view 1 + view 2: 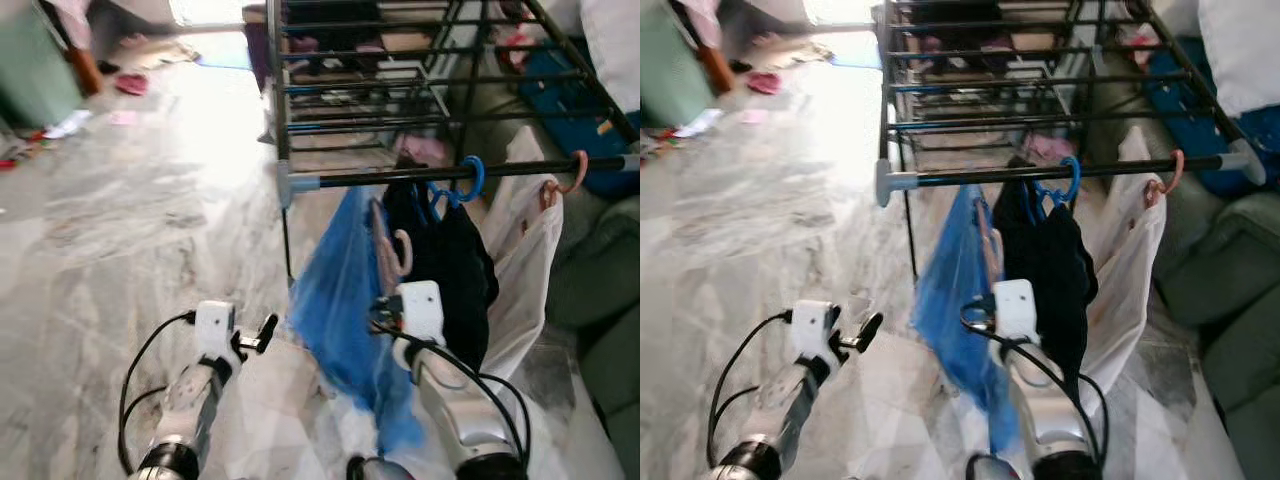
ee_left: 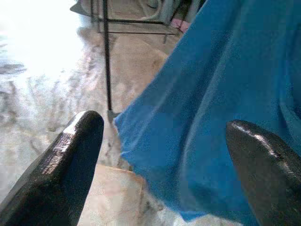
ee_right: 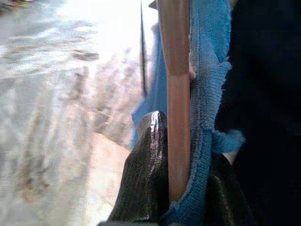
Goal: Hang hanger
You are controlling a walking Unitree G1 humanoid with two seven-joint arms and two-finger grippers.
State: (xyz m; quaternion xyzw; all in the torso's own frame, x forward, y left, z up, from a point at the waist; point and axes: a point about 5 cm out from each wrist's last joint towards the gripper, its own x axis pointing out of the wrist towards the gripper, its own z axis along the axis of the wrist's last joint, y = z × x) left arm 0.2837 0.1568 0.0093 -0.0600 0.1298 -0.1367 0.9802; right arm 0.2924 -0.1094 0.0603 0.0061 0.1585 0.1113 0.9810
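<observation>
Pink hanger [image 3: 178, 94] top cut off; lower end behind blue garment [image 3: 207, 70].

Left arm reaching forward low, left gripper [image 1: 262, 335] hovering with fingers [image 2: 70, 155] spread wide apart, holding nothing. Right arm extending forward and up, right gripper [image 3: 181, 188] pinching pink hanger [image 3: 178, 94] and blue cloth edge between closed fingers [image 3: 146, 174]; cables trailing from both wrists.
</observation>
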